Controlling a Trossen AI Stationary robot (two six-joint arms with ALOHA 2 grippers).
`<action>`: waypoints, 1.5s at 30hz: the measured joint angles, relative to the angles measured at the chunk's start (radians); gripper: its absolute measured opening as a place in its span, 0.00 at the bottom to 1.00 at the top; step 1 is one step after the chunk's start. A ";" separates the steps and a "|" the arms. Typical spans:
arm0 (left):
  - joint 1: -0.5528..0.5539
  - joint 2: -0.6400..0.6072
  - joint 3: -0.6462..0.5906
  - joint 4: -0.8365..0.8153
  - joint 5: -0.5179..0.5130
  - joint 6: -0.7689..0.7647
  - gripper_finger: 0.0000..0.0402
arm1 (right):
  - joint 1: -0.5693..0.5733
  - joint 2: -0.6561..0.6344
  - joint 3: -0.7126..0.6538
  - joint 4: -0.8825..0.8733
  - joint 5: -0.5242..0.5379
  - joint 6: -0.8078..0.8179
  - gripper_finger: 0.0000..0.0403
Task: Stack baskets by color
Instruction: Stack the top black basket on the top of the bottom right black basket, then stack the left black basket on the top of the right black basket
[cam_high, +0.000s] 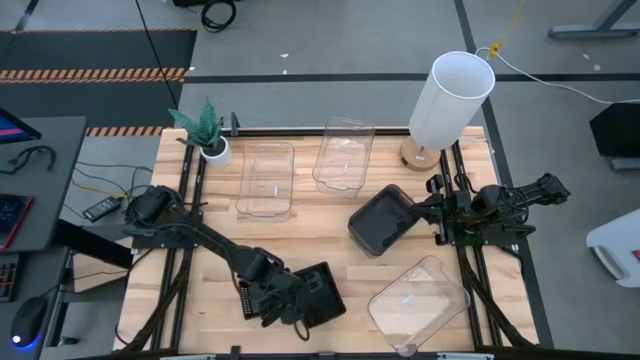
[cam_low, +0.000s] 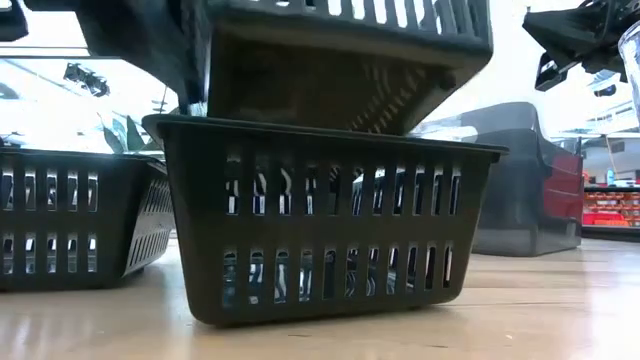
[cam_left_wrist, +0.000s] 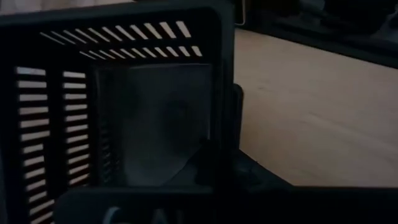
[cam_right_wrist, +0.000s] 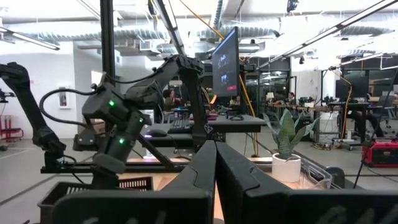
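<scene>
My left gripper (cam_high: 285, 300) is shut on a black slotted basket (cam_high: 322, 295) near the table's front edge. In the low view this basket (cam_low: 330, 50) hangs tilted over a second black basket (cam_low: 320, 230) that stands on the table. Its lower part dips behind that basket's rim. A third black basket (cam_low: 75, 220) stands beside them. A smoky grey basket (cam_high: 382, 220) sits mid-table. Three clear baskets (cam_high: 267, 180) (cam_high: 345, 155) (cam_high: 420, 300) lie apart. My right gripper (cam_right_wrist: 216, 152) is shut with nothing in it, waiting at the right side. My left gripper pinches one wall of the black basket (cam_left_wrist: 222, 134) at its rim, one finger inside the basket and one outside. The fingers slant down from the table's left. The basket is tilted and off the table; whether it touches the basket below, I cannot tell.
A tall white lamp (cam_high: 450, 100) stands at the far right and a small potted plant (cam_high: 210, 135) at the far left. Bare wood lies between the clear baskets and the black ones. My right arm (cam_high: 490, 210) rests folded along the right side.
</scene>
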 joint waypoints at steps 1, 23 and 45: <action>0.003 0.000 0.000 -0.004 0.000 0.000 0.03 | 0.000 0.000 0.000 0.000 0.000 0.000 0.04; 0.004 -0.069 0.001 -0.080 -0.030 -0.256 0.38 | 0.000 0.000 0.000 0.000 0.000 0.000 0.04; -0.177 -0.080 0.001 -0.337 -0.198 -1.282 0.36 | 0.000 0.000 0.000 0.000 0.000 0.000 0.04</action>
